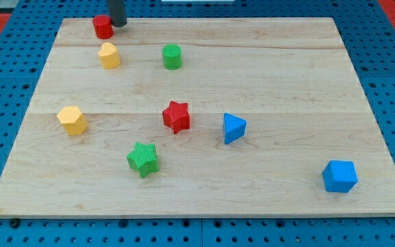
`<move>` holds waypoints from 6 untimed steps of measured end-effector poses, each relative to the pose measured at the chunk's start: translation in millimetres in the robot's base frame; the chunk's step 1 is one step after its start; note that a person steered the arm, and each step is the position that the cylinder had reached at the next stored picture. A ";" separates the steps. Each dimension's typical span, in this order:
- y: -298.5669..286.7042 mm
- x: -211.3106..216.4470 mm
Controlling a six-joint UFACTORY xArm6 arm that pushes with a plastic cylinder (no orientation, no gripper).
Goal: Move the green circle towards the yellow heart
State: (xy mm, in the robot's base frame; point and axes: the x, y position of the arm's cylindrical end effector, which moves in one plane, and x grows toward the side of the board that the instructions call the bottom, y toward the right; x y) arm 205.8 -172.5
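Note:
The green circle (pixel 172 56) stands on the wooden board (pixel 279 75) near the view's top, left of centre. The yellow heart (pixel 109 55) is to its left at about the same height, a short gap apart. My tip (pixel 118 25) is at the board's top edge, right beside the red circle (pixel 102 27). It is above and to the left of the green circle, just above the yellow heart, and touches neither of them.
A yellow hexagon (pixel 72 120) sits at the left. A red star (pixel 176 116) and a blue triangle (pixel 233 128) are near the middle. A green star (pixel 143 159) is lower down and a blue cube (pixel 339 176) is at the lower right.

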 end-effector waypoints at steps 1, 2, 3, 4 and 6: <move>20.6 12.2; 109.8 14.7; 186.3 34.8; 213.5 98.0; 169.4 144.3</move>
